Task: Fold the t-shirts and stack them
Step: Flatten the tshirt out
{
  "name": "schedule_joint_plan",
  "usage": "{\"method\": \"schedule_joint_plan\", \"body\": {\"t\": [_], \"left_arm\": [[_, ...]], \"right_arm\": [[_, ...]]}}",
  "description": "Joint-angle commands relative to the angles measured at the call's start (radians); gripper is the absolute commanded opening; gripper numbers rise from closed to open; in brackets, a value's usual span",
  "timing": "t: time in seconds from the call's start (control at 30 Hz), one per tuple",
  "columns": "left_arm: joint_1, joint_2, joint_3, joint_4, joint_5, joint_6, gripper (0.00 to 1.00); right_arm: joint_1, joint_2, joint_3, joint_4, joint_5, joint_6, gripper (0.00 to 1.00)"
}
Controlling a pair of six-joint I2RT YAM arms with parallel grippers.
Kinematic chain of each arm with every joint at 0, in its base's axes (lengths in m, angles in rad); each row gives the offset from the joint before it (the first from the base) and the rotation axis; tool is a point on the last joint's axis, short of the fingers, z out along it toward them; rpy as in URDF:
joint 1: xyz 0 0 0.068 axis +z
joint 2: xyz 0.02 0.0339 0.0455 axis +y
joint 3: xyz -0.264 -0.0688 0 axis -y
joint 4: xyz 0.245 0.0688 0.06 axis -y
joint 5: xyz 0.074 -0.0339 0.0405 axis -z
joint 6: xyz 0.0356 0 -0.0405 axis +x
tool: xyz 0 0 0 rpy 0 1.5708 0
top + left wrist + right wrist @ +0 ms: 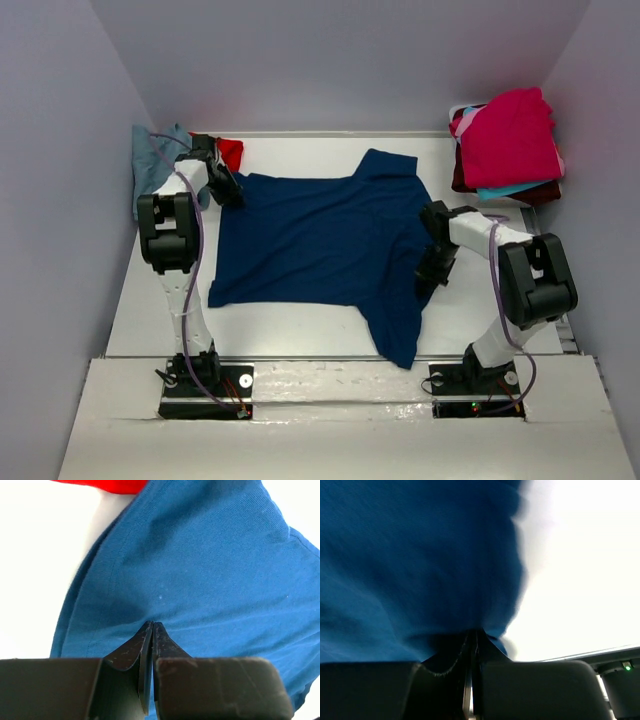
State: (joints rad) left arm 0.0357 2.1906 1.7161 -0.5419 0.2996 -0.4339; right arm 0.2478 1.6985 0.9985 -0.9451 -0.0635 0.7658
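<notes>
White table (150, 300) carries a navy tee (320, 240) spread flat across its middle. At the surface's far left corner lie a blue-grey tee (150, 150) and a red tee (231, 151); just beside them the left gripper (222, 186) is pinched together on the navy tee's far left corner. The right gripper (428, 280) is clamped on its right edge. A pile of folded tees (510, 140) sits at the far right corner

L arm (168, 232) & R arm (530, 278) fwd, low, jaws pinched on navy tee (320, 245)
</notes>
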Motion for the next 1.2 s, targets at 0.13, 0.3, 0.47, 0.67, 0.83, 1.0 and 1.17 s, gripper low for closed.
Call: {"method": "schedule_joint_plan", "body": {"t": [0.13,0.3,0.47,0.67,0.83,1.0,1.17], "left_arm": [[0.029,0.008,0.046,-0.023,0.012,0.02,0.14],[0.038,0.017,0.063,-0.032,0.018,0.021,0.14],[0.038,0.02,0.066,-0.026,0.03,0.017,0.14],[0.038,0.015,0.054,-0.021,0.032,0.021,0.13],[0.038,0.009,0.048,-0.016,0.035,0.02,0.13],[0.038,0.011,0.053,-0.018,0.035,0.021,0.13],[0.038,0.011,0.06,-0.024,0.033,0.024,0.13]], "right_arm": [[-0.007,-0.213,-0.069,-0.164,0.148,0.098,0.07],[-0.007,-0.296,-0.098,-0.221,0.171,0.122,0.07],[-0.007,-0.304,-0.107,-0.164,0.136,0.104,0.07],[-0.007,-0.244,-0.028,-0.094,0.134,0.066,0.33],[-0.007,-0.201,0.077,-0.08,0.152,0.059,0.46],[-0.007,-0.126,0.129,-0.054,0.137,0.066,0.44],[-0.007,-0.089,0.098,-0.023,0.099,0.07,0.41]]}}
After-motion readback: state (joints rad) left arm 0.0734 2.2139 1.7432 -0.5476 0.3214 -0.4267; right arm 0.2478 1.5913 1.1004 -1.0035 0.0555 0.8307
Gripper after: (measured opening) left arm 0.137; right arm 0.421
